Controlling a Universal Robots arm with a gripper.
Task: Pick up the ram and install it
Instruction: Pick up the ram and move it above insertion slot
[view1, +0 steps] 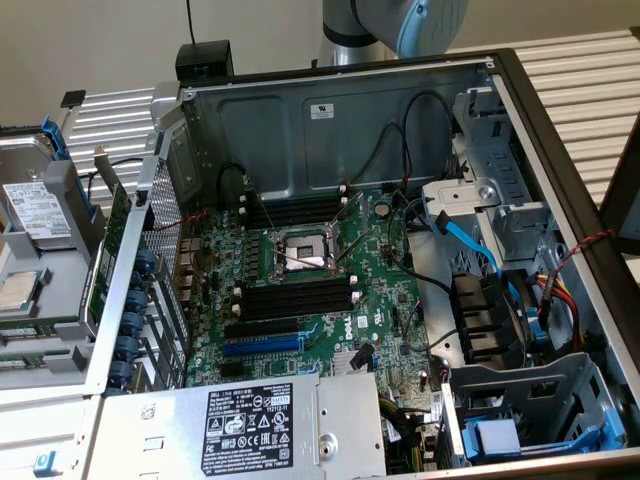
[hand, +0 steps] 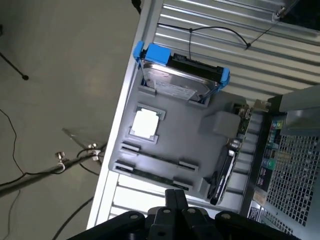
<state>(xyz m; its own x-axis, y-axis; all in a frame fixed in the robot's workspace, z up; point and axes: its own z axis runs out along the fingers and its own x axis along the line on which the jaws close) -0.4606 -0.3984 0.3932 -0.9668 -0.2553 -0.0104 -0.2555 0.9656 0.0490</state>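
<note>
Ribbed metal table (view1: 570, 70), grey floor (hand: 60, 60), closed fingers (hand: 176, 200) near tray (hand: 185, 135)

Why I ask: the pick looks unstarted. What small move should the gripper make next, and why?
Probably open the fingers first. The gripper is shut and empty, hanging above the grey tray, and the ram appears to lie untouched in a groove of that tray. Shut fingers could not straddle the stick.
</note>
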